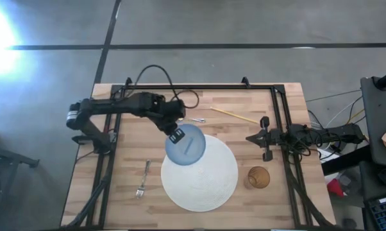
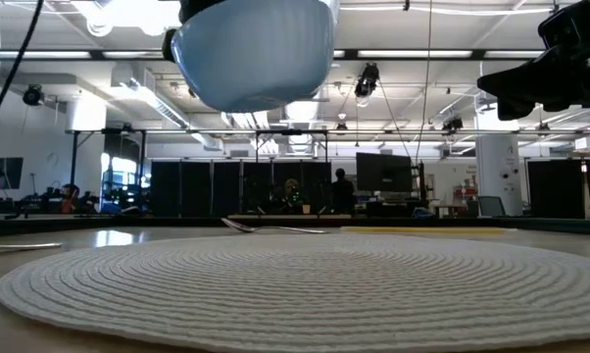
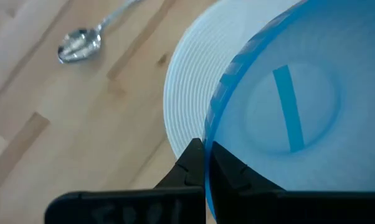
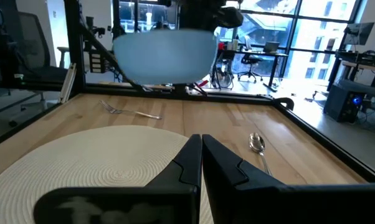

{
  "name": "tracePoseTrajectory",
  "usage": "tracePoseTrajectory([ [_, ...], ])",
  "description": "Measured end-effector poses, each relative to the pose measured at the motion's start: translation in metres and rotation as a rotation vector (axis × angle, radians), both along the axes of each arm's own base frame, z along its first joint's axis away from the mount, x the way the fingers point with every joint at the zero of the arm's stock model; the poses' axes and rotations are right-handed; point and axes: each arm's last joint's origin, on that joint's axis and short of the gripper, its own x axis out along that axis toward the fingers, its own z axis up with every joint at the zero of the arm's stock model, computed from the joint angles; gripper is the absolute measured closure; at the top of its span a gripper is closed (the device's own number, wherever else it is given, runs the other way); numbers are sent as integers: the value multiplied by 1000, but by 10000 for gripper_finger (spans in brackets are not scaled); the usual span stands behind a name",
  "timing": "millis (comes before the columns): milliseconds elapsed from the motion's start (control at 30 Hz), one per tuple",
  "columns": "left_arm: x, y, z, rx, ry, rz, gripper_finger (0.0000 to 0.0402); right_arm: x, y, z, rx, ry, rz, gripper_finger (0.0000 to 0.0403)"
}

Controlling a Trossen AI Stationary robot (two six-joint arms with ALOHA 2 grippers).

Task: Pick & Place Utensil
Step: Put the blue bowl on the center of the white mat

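No text, label, brand, number or sign can be read anywhere in these views, neither on the table's things nor in the room behind

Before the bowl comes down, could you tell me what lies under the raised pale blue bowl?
The pale blue bowl, gripped by the left gripper, hangs over the round white woven placemat edge. The high view hides the mat directly beneath; the low view shows nothing there.

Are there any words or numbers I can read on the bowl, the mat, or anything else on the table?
No, nothing here can be read.
Pale blue round bowl, held by the left gripper: no words, only a plain blue stripe inside.
Round white woven placemat: no writing.
Silver metal fork, silver metal spoon, amber glass cup: no marks visible.
Right gripper: faint lettering, too blurred to read.
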Motion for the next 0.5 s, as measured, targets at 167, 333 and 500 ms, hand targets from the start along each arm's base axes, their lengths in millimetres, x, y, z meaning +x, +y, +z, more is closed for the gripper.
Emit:
tracePoseTrajectory([
  [167,17,-11,-11,-46,73,18,401,0,0,0,0,0,0,394],
  [333,32,-25,-28,-125,131,1,401,0,0,0,0,0,0,394],
  [500,44,-34,-44,-147,183,-1,401,0,0,0,0,0,0,394],
])
